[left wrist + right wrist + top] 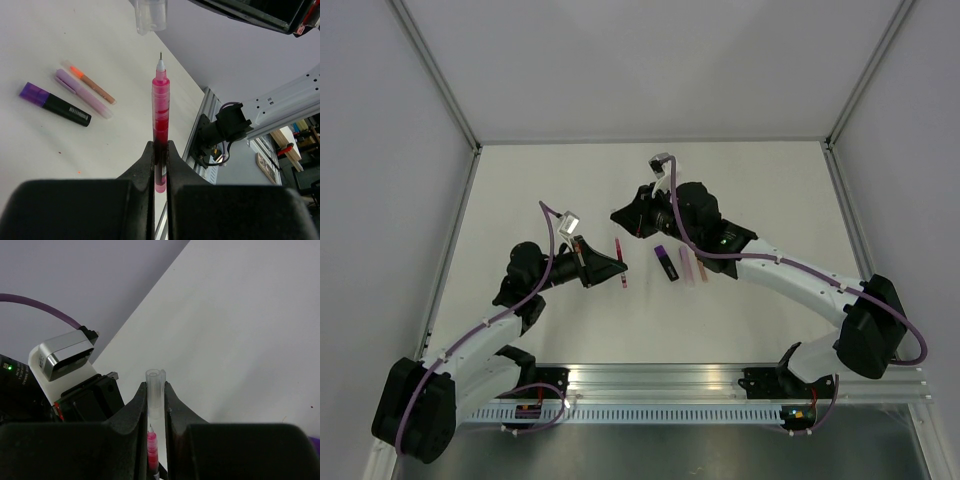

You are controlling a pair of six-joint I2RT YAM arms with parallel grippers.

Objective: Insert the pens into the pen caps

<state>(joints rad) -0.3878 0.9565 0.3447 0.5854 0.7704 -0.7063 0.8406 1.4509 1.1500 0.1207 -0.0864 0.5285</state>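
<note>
Middle-left in the top view, the left gripper (pixel 613 268) has its jaws pinching the red pen (pixel 621 262). In its wrist view the pen stands at frame centre, held by the lower barrel, nib toward the top edge. Just past the nib and a little to its left, not touching it, is the clear cap (pixel 150 15). At bottom centre of the right wrist view, the right gripper (pixel 155 392) has its jaws pressed on that cap, with the red pen's tip directly below it. Further right in the top view, the black marker (pixel 667 262), lilac pen (pixel 686 266) and orange pen (pixel 700 266) lie side by side on the table (pixel 770 200).
</note>
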